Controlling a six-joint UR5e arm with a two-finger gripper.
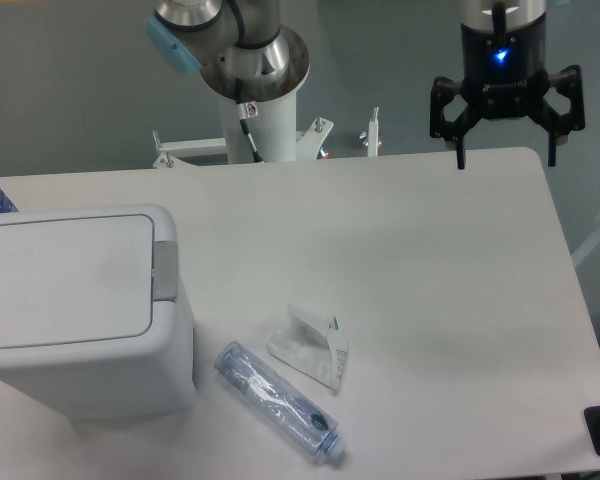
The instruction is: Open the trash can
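So basically nothing's done yet afaict. The trash can is sitting at the left edge of the table, front-left corner, big white boxy thing w/ rounded corners, and the flat lid is lying flush and shut. The grey push-button latch is on the right side of the lid, facing the middle of the table, doesn't look pressed. The gripper is way over at the far right, up by the back edge of the table, well apart from the bin. Its two fingers are spread wide, pointing down, nothing btwn them, holding nothing. Blue light on the gripper body, fwiw. So the whole job is left imo: arm has to cross over to the left, get a fingertip onto that grey latch and push so the lid pops. Other stuff lying around: a crushed clear plastic bottle just right of the bin near the front edge, and a crumpled white wrapper just beside it. Neither is touching the bin, and neither seems to block the latch, tho the arm may pass over them.
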